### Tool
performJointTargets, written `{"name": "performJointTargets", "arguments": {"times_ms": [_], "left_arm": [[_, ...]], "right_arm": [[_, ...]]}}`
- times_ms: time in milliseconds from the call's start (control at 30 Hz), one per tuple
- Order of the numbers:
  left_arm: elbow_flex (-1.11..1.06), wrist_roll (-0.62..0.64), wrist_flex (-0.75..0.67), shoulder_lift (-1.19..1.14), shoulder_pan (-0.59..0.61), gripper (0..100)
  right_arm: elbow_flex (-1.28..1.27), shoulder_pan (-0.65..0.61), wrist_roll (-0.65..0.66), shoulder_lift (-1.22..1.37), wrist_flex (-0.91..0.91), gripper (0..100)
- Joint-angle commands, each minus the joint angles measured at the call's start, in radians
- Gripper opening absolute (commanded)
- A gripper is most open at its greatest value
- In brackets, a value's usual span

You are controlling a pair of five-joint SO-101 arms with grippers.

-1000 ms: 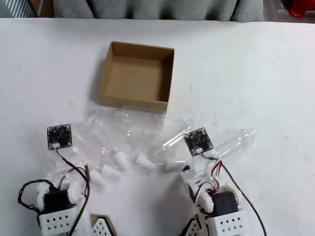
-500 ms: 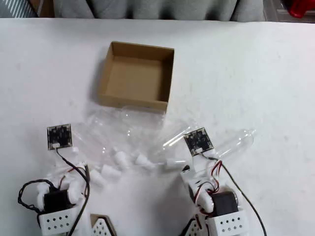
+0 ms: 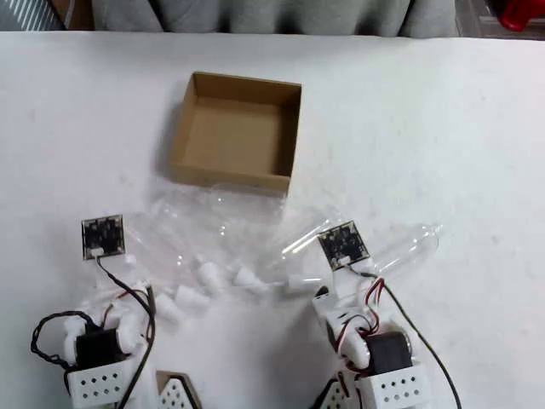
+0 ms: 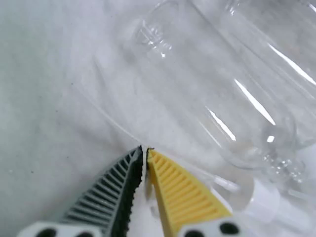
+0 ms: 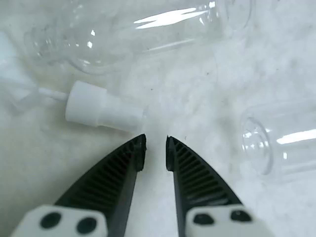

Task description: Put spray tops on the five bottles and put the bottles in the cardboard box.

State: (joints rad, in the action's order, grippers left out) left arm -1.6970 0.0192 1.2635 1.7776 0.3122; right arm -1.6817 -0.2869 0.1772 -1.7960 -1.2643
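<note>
On the table, bottles lie uncapped; capping not begun.
High view: cardboard box beyond them. Left wrist: left end effector closed, empty. Right wrist: right end effector slightly parted, empty, beside a spray top, probably the next grasp.

Open cardboard box, bottles lying, spray tops loose

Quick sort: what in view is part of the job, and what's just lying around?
Job:
- box, open and empty
- bottles, clear, lying on the table between the box and the arms
- spray tops, white, loose by the bottles

Lying about:
- red thing, beyond the table's far edge, at the right
</note>
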Motion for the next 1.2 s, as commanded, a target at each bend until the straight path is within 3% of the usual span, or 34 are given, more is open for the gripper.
{"name": "performJointTargets", "arguments": {"times_ms": [0, 500, 767, 1033, 1167], "left_arm": [[0.003, -0.002, 0.005, 0.012, 0.005, 2], [0.003, -0.006, 0.005, 0.012, 0.001, 2], [0.003, -0.003, 0.003, 0.012, -0.186, 2], [0.017, -0.006, -0.003, 0.013, -0.219, 2], [0.135, -0.008, -0.003, 0.013, -0.216, 2]], "right_arm": [[-0.009, 0.001, 0.003, -0.007, -0.007, 4.2], [-0.009, 0.001, 0.006, -0.007, -0.007, 4.5], [-0.008, 0.010, 0.005, -0.008, 0.031, 4.6], [-0.008, 0.047, 0.006, -0.008, 0.033, 4.5], [-0.008, 0.079, 0.006, -0.008, 0.033, 4.5]]}}
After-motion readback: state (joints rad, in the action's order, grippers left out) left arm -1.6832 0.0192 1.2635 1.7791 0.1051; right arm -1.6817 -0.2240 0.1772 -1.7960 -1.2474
